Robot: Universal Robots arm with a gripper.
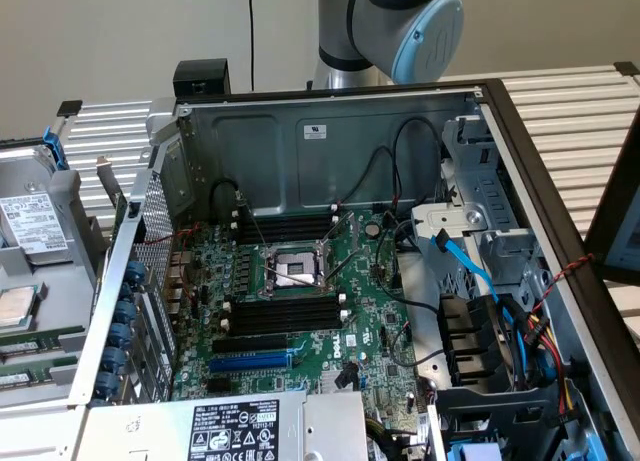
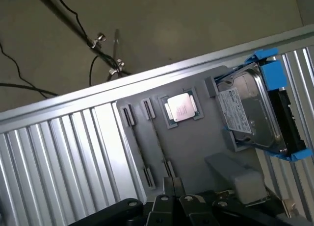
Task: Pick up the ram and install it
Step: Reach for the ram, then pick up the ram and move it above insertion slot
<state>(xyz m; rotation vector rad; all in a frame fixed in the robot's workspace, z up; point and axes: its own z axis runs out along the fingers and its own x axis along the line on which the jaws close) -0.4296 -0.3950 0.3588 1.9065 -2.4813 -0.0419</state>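
Fingers (image 2: 167, 189) together near processor tray (image 2: 196, 147)

A robotics lab bench: an open grey metal computer case (image 1: 280, 151) with a green motherboard (image 1: 375, 326) lies on a ribbed aluminium tabletop (image 1: 570, 111), near a grey tray (image 2: 191, 147) holding a square silver processor (image 2: 180, 107).

Case (image 1: 330, 151) is bare grey sheet metal, pretty matt. Motherboard (image 1: 385, 321) is that green board with a slight sheen. Bench (image 1: 570, 111) is ribbed aluminium, satin. Hard drive (image 2: 255, 113) has a shiny metal lid, paper label, smooth blue plastic caddy (image 2: 269, 62).
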